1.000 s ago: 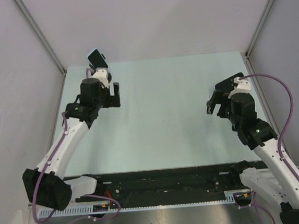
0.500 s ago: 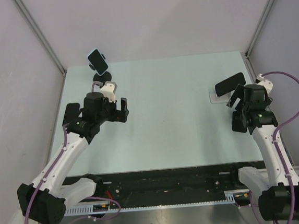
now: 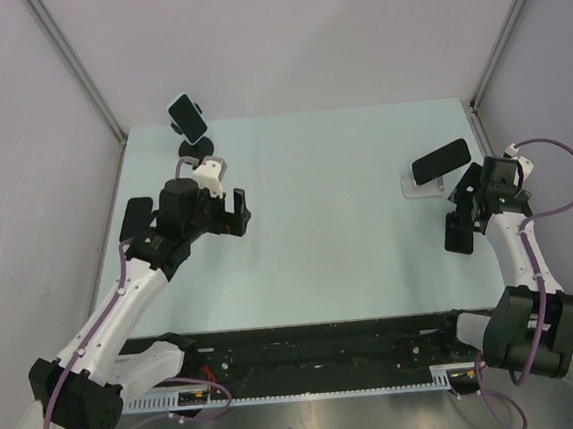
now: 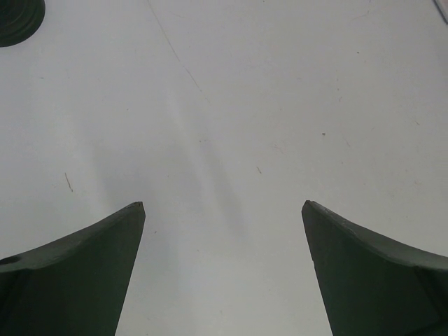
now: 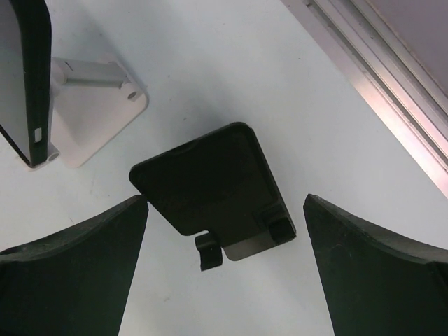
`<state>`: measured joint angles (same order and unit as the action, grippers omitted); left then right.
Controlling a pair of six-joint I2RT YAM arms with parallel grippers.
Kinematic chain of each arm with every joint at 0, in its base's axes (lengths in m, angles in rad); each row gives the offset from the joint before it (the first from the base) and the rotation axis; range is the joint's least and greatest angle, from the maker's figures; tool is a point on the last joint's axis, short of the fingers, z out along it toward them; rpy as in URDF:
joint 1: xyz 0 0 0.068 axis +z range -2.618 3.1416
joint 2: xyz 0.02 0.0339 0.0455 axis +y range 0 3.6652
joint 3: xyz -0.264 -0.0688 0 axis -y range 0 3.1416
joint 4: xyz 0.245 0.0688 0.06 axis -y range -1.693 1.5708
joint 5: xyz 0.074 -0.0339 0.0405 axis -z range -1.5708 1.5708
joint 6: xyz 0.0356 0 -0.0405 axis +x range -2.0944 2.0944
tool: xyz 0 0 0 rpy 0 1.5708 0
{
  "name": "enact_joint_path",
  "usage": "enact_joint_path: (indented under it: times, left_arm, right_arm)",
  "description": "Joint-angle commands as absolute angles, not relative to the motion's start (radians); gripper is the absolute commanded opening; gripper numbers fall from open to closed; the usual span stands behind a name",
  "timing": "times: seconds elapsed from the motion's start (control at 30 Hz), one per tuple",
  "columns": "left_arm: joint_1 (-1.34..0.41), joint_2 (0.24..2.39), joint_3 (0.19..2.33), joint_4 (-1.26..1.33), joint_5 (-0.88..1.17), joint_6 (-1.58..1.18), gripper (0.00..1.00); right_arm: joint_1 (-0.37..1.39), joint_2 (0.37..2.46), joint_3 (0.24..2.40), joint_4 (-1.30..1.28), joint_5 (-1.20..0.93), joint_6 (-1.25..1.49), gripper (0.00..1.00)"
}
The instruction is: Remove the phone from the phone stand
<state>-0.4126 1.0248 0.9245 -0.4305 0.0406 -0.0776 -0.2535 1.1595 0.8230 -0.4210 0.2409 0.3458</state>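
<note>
A dark phone [image 3: 440, 161] leans on a white stand [image 3: 419, 185] at the right; in the right wrist view the phone [image 5: 28, 77] and stand [image 5: 94, 98] are at the top left. An empty black stand [image 5: 210, 185] lies flat just ahead of my right gripper [image 5: 225, 198], which is open and empty; from above the gripper [image 3: 470, 208] is just near of the white stand. A second phone [image 3: 186, 116] sits on a black round-based stand [image 3: 196, 147] at the back left. My left gripper [image 3: 238, 212] is open and empty over bare table [image 4: 222, 204].
The round black base [image 4: 17, 14] shows at the top left corner of the left wrist view. Grey walls and an aluminium frame rail [image 5: 378, 63] bound the table close to the right gripper. The black base rail [image 3: 308, 348] runs along the near edge.
My left arm has drawn back from the back-left phone toward the near side. My right arm has swung right and away from the phone on the white stand, uncovering it.
</note>
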Motion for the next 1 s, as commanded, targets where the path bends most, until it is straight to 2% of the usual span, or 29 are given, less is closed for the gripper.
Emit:
enact_joint_path:
  times: [0.0, 0.3, 0.4, 0.5, 0.53, 0.7, 0.87, 0.97]
  left_arm:
    - [-0.433, 1.005, 0.922, -0.405, 0.052, -0.055, 1.0]
    - [-0.445, 1.003, 0.919, -0.407, 0.041, -0.049, 1.0]
    - [-0.449, 1.002, 0.917, -0.407, 0.04, -0.048, 1.0]
    - [-0.456, 1.0, 0.916, -0.406, 0.041, -0.043, 1.0]
    - [-0.457, 0.999, 0.916, -0.407, 0.037, -0.044, 1.0]
    - [-0.465, 0.988, 0.914, -0.407, 0.021, -0.035, 1.0]
    - [-0.468, 0.98, 0.914, -0.406, 0.018, -0.032, 1.0]
    - [-0.469, 0.974, 0.913, -0.405, 0.018, -0.031, 1.0]
  right_arm:
    - [-0.259, 1.189, 0.825, -0.334, 0.186, 0.319, 1.0]
    - [-0.259, 1.238, 0.821, -0.299, 0.161, 0.287, 0.97]
    - [-0.259, 1.236, 0.821, -0.298, 0.195, 0.272, 0.91]
    - [-0.276, 1.235, 0.821, -0.276, 0.227, 0.241, 0.75]
    - [-0.285, 1.235, 0.821, -0.252, 0.213, 0.235, 0.66]
    - [-0.296, 1.243, 0.821, -0.167, 0.193, 0.163, 0.48]
    - [-0.302, 1.258, 0.821, -0.081, 0.201, 0.089, 0.41]
    - [-0.308, 1.279, 0.821, -0.045, 0.141, 0.043, 0.4]
